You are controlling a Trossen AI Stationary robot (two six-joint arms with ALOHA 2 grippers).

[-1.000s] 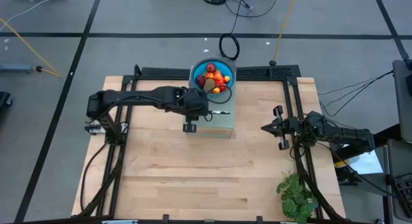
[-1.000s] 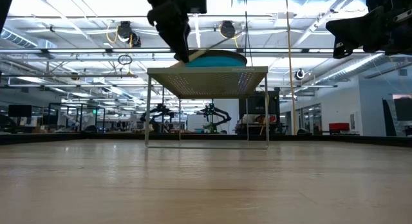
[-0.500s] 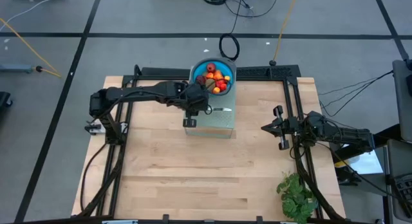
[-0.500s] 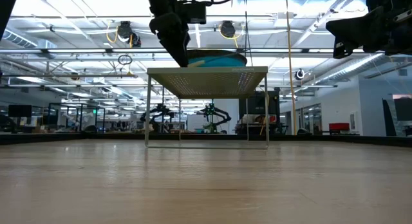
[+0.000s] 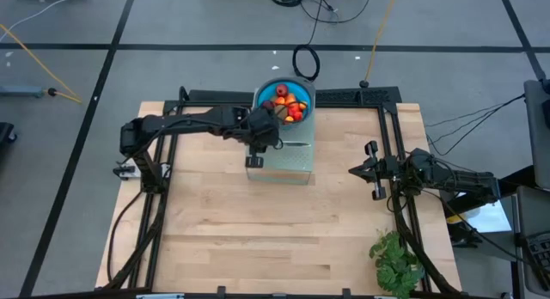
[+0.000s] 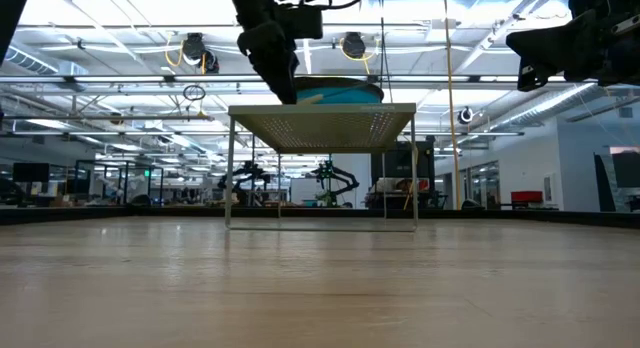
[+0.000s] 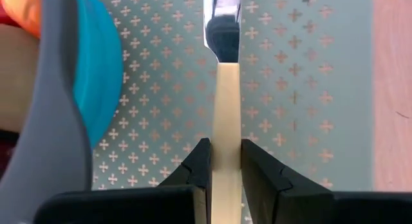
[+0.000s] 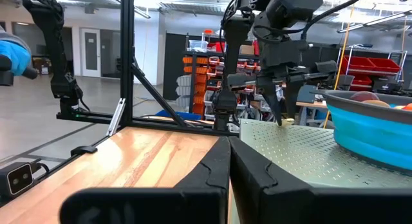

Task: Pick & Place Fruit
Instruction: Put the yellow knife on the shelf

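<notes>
Left wrist view shows the left gripper (image 7: 225,161) with its two fingers closed snugly on the pale handle of the knife (image 7: 224,89), whose blade lies flat along the perforated green stand (image 7: 302,89). In the high view that stand sits at the far middle of the wooden table (image 5: 258,239), and the fruit (image 5: 286,102) — red, orange and brownish pieces — is piled in the blue bowl (image 5: 265,87) on the stand's far end, just beside the left gripper. The right gripper (image 8: 230,161) waits well apart at the table's right side, fingers pressed together on nothing. The step in hand looks like laying the knife down on the stand — it is no part of the fruit. To do it well, I judge, lower it gently, keep the blade level, and steer away from the bowl's rim so nothing tips. A leafy green bunch (image 5: 395,260) lies at the near right corner.
</notes>
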